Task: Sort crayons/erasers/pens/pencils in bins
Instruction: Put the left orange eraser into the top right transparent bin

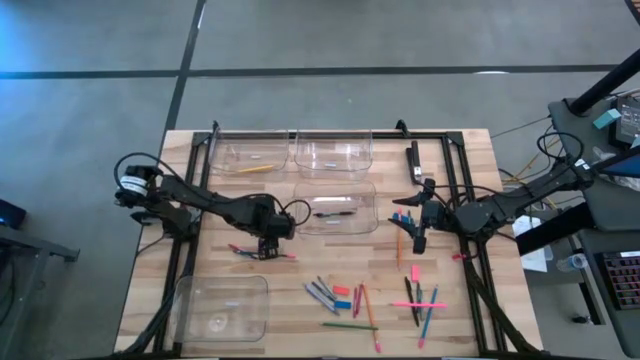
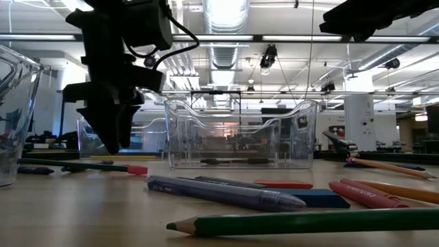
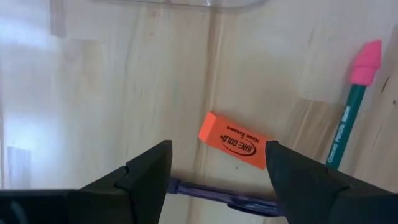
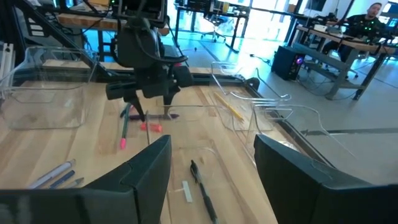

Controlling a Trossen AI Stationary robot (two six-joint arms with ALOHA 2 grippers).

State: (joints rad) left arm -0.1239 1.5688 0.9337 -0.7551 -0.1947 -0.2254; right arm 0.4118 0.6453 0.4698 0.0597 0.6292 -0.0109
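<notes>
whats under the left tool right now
An orange eraser lies on the bare table below the open left tool, untouched. A purple pen lies beside the eraser, its ends covered by the fingers.

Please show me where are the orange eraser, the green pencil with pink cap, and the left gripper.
orange eraser [image 3: 236, 141]: left wrist view, middle of its printed face.
green pencil [image 3: 344, 127]: left wrist view, green shaft below the pink cap.
left gripper [image 3: 217, 171]: left wrist view, midway between its open fingertips.

purple pen [image 3: 224, 198]: partly hidden by end effector | green pencil [image 3: 345, 127]: cut off
</notes>
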